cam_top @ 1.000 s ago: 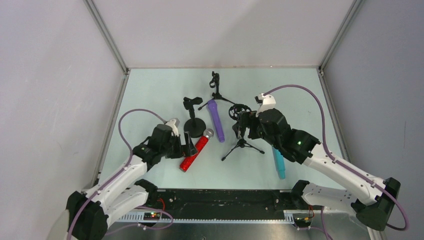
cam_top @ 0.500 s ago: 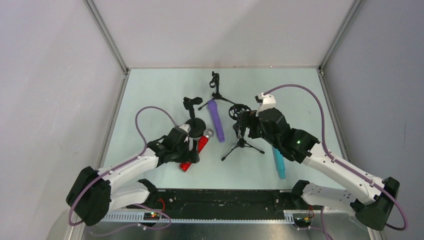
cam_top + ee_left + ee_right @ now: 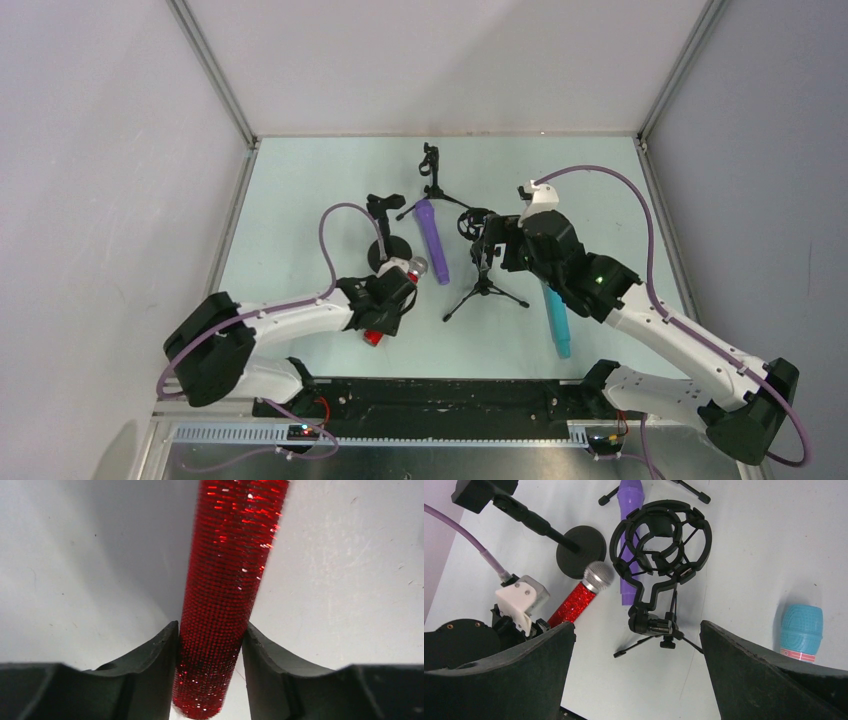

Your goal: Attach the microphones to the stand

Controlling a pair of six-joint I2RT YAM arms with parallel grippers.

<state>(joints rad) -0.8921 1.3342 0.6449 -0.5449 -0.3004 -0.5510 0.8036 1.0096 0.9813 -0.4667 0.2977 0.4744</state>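
Though broad enough for far more, pale surface [image 3: 300, 200] busy only near its middle, with both arms reaching in from the near edge.

Next in size, three black stands. Shock-mount tripod stand [image 3: 659, 545] directly beneath the right tool [image 3: 636, 625]. Round-base stand [image 3: 579, 550] just ahead of the left tool [image 3: 209, 642]. Small tripod stand [image 3: 432, 165] farthest beyond both.

Then the microphones, none yet on a stand. Purple microphone [image 3: 432, 240] flat on the surface, ahead of the left tool and off to the right tool's left. Teal microphone [image 3: 801, 627] also flat, just beside the right tool's right finger and partly under that arm. Red microphone [image 3: 230, 555] caught in the left tool.

Smallest, the tools themselves. Right one spread wide, holding nothing, hanging over the shock mount. Left one narrowed onto the red handle near its tail end, both fingers [image 3: 150, 655] pressed against the glitter.

Turns on this: long axis of the red microphone running straight away from the left tool, silver head at the far end, just beside the round base. Clearly the left arm's job, with the right tool well apart from it.

Probably calls for lifting and tipping the handle toward that stand's clip. Gripped so near the tail, likely to droop at the heavier head.
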